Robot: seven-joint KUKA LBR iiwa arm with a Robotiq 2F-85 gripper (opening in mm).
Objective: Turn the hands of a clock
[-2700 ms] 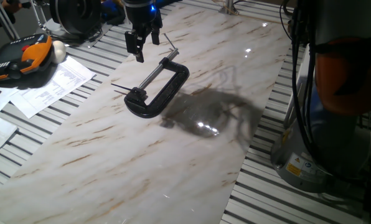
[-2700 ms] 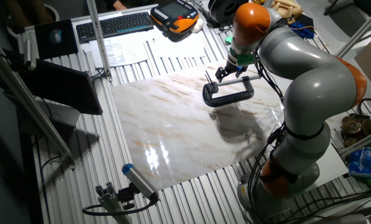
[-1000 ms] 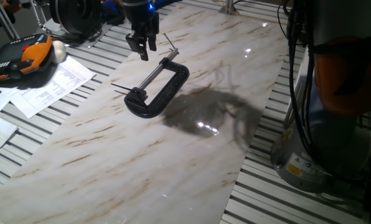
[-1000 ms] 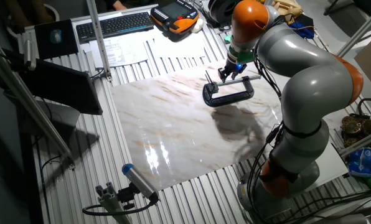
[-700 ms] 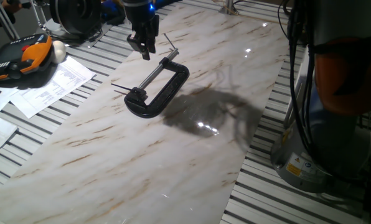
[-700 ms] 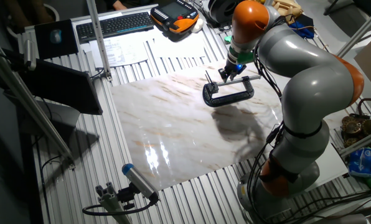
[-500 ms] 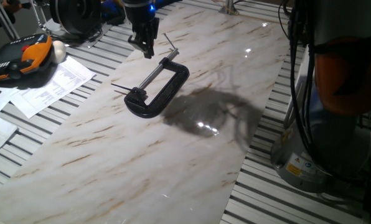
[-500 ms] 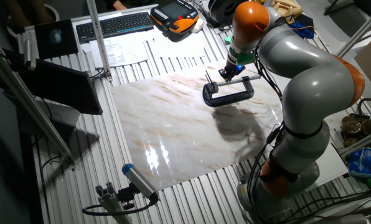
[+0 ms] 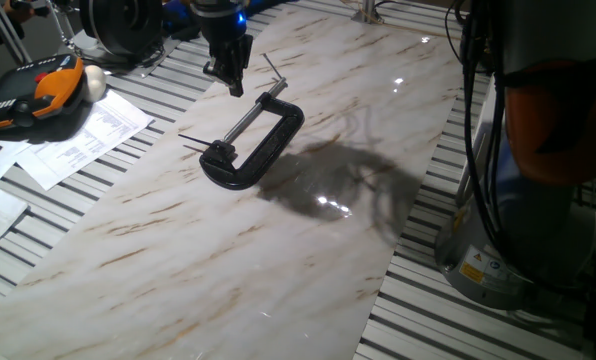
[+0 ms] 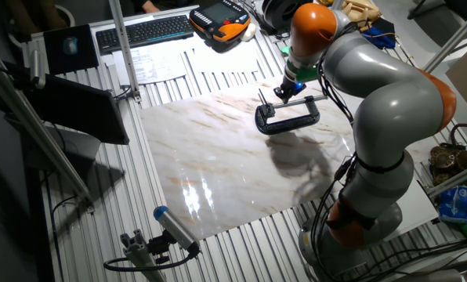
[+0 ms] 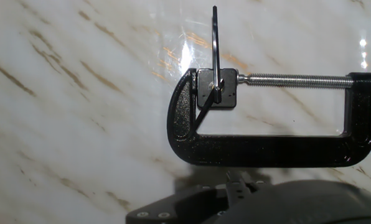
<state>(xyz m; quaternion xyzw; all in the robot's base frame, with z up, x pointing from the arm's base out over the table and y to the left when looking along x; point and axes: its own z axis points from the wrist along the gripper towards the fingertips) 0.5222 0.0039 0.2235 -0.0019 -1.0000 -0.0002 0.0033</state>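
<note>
The clock is a small black square face [image 11: 216,89] held in the jaw of a black C-clamp [image 9: 263,150] [image 10: 290,119] [image 11: 260,149], which lies flat on the marble slab [image 9: 228,260]. Its silver screw rod [image 11: 297,79] [image 9: 246,118] runs to the face. The hands are one long thin dark needle [image 11: 215,43] and a shorter one [image 11: 204,111]; the long one juts out past the clamp's open side. My gripper [image 9: 234,80] [image 10: 284,92] [image 11: 238,182] hovers above the slab beside the rod's handle end. Its fingers are together and it touches nothing.
An orange-and-black pendant [image 9: 38,95] and papers [image 9: 88,135] lie on the ribbed table to the left of the slab. A keyboard [image 10: 143,31] sits at the back. The arm's base [image 9: 518,230] stands at the slab's right edge.
The two fingers that stood apart now show as one narrow tip, and the hand has turned and shifted slightly. The clamp and the needle have not moved.
</note>
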